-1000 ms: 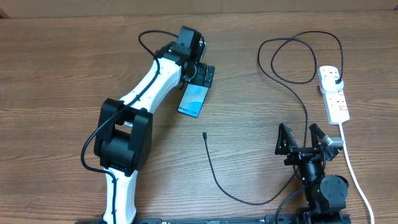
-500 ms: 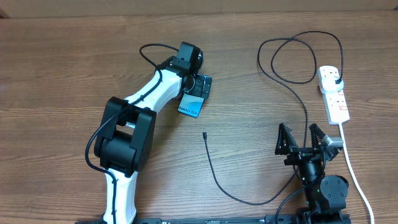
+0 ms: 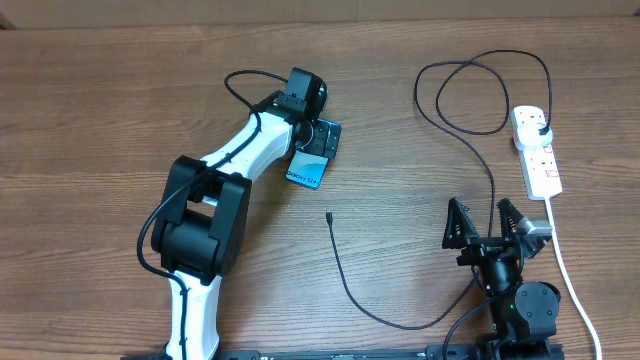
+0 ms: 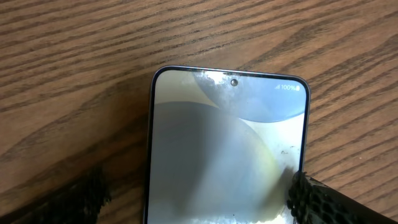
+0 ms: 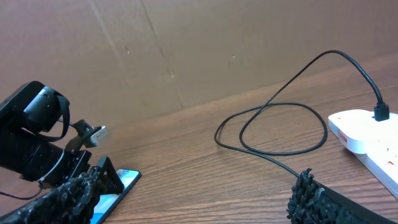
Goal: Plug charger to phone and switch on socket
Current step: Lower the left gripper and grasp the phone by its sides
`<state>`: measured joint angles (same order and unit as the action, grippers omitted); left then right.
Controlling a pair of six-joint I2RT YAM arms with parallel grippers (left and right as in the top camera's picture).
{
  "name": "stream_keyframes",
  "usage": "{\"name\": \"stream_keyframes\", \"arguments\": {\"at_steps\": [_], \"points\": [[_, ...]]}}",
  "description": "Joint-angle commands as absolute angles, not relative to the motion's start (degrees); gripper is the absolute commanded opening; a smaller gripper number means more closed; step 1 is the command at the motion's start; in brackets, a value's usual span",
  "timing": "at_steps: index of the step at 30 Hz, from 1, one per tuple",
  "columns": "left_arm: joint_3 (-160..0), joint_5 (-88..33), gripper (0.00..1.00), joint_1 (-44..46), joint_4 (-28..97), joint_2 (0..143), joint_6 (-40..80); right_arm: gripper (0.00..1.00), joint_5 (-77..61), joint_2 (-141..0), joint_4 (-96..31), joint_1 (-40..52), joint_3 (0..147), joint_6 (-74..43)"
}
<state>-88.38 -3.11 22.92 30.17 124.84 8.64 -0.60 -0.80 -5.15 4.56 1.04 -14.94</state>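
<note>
The phone [image 3: 307, 170] lies flat on the table with its teal screen up. My left gripper [image 3: 321, 136] hovers over its far end, open. In the left wrist view the phone [image 4: 227, 134] fills the middle, with the left gripper [image 4: 196, 190] straddling its two long edges; one fingertip [image 4: 314, 198] sits right at the phone's side. The charger cable [image 3: 345, 280] runs from its loose plug tip [image 3: 328, 215] in loops to a black adapter [image 3: 541, 127] in the white socket [image 3: 537, 152]. My right gripper [image 3: 487, 224] stands open near the front edge, holding nothing.
The socket's thick white cord [image 3: 570, 275] runs down the right side past my right arm. In the right wrist view the right gripper [image 5: 186, 196] looks across the table at the cable loops [image 5: 273, 124], the socket [image 5: 367, 134] and a brown cardboard wall [image 5: 186, 50] behind.
My left gripper has moved nearer and down over the phone's far end, covering more of it, and then stayed still. The right arm, cable and socket have not moved.
</note>
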Motion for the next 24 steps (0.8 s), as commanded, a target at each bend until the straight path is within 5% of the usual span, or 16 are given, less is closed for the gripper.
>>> {"name": "stream_keyframes", "arguments": {"at_steps": [1, 19, 24], "points": [[-85.6, -3.8, 1.0, 23.3, 31.9, 126.3, 9.0, 1.0, -0.1, -0.1, -4.8, 4.8, 0.4, -14.5], [-86.0, -3.9, 1.0, 23.2, 36.1, 126.3, 5.9, 1.0, -0.1, -0.1, -4.8, 4.8, 0.4, -14.5], [-90.1, 6.5, 1.0, 23.3, 39.1, 126.2, 4.1, 1.0, -0.1, -0.1, -4.8, 4.8, 0.4, -14.5]]}}
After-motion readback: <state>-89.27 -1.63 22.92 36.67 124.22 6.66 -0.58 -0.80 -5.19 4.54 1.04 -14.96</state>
